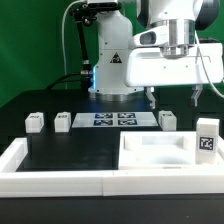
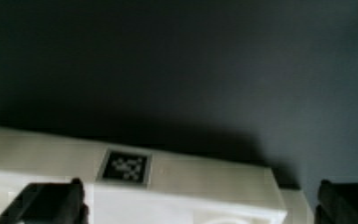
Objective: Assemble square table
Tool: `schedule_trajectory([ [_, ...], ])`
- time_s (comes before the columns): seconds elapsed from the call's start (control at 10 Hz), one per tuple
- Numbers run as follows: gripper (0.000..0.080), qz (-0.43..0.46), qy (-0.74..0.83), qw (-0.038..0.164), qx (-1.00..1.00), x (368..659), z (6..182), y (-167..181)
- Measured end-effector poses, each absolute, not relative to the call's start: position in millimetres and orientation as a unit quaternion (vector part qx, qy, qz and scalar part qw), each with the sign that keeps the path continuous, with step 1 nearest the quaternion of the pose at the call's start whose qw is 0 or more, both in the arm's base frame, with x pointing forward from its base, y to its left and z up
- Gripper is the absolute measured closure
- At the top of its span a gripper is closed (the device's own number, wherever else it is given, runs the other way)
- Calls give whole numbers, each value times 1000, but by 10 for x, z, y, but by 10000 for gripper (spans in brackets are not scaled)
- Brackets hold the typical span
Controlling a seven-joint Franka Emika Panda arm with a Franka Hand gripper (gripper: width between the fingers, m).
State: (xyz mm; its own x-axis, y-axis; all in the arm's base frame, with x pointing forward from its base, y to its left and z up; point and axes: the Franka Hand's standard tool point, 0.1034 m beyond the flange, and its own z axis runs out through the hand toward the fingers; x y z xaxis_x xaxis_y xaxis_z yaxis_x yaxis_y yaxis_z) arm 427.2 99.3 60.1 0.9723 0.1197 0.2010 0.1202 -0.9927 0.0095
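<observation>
The square table's top, a large white slab point(image 1: 150, 152), lies flat at the exterior view's lower right. In the wrist view the slab point(image 2: 211, 180) shows a black-white tag point(image 2: 126, 165) on its edge. Small white leg blocks point(image 1: 36, 121) point(image 1: 63, 120) point(image 1: 168, 119) stand in a row farther back. Another tagged block point(image 1: 207, 137) stands upright at the slab's right end. My gripper point(image 1: 172, 98) hangs well above the table, behind the slab, open and holding nothing. In the wrist view the gripper point(image 2: 194, 205) has its dark fingers point(image 2: 43, 203) wide apart over the slab.
The marker board point(image 1: 112, 119) lies flat between the leg blocks. A long white rim point(image 1: 60, 172) borders the black work surface at the front and left. The arm's white base point(image 1: 115, 60) stands at the back centre.
</observation>
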Motion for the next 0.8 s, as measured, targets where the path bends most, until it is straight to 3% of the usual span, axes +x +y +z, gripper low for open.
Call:
schedule_trajectory([
  [0.8,150,-73,-66,-1,-995,4051,506,984],
])
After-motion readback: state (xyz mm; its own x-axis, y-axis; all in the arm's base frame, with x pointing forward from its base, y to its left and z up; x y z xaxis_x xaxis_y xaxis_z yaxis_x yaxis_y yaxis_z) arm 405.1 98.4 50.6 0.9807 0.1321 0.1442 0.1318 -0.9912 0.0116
